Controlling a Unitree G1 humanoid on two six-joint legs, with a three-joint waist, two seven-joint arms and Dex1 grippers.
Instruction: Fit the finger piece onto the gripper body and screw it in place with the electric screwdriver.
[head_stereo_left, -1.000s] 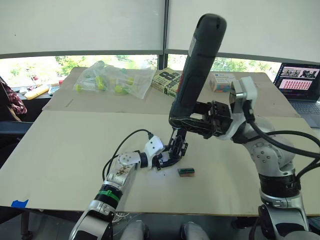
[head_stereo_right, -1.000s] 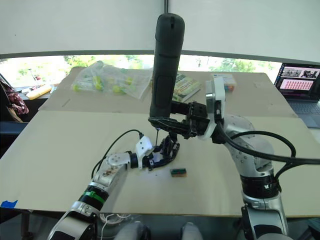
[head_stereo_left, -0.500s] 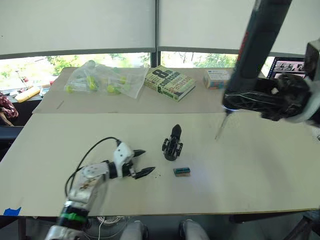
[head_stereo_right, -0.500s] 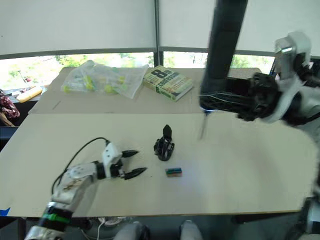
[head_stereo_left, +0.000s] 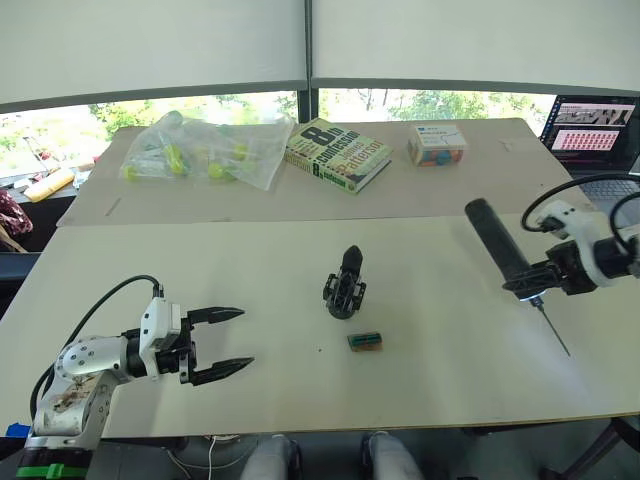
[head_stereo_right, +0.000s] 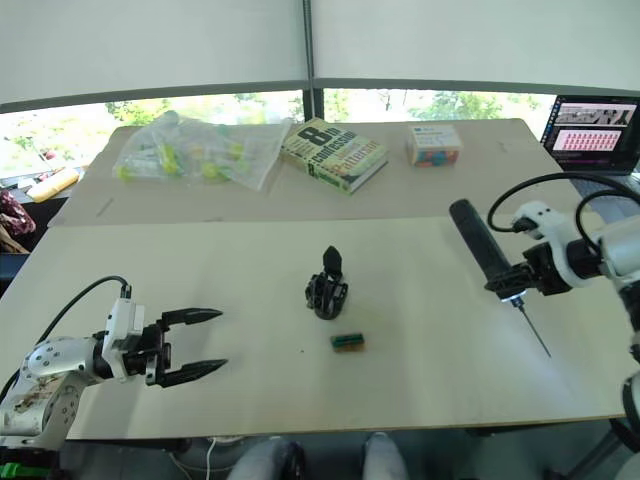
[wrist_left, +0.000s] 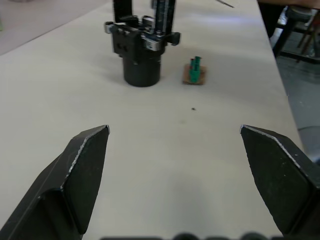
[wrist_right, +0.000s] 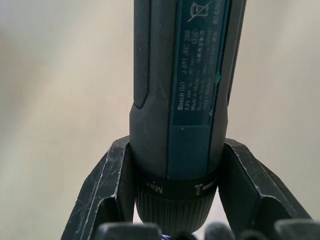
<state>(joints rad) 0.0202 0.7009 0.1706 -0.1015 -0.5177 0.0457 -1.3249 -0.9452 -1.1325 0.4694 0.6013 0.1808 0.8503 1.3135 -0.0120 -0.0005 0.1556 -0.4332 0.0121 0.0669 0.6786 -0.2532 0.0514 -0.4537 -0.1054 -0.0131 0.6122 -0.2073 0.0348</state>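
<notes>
— What are the pincers doing?
— The right pincer (head_stereo_left: 545, 275) is clamped on the electric screwdriver (head_stereo_left: 497, 246) near the surface's (head_stereo_left: 420, 390) right edge, bit angled down toward the front. The left pincer (head_stereo_left: 225, 342) is spread wide and empty near the front-left corner.
— And the gripper body (head_stereo_left: 345, 288)?
— Upright mid-surface, pointed finger up, with a small green-and-brown block (head_stereo_left: 366, 342) just beside it toward the front edge.

Black gripper body (head_stereo_left: 345, 285); black, teal-panelled electric screwdriver (wrist_right: 181, 100); green-brown block (head_stereo_left: 365, 342).
</notes>
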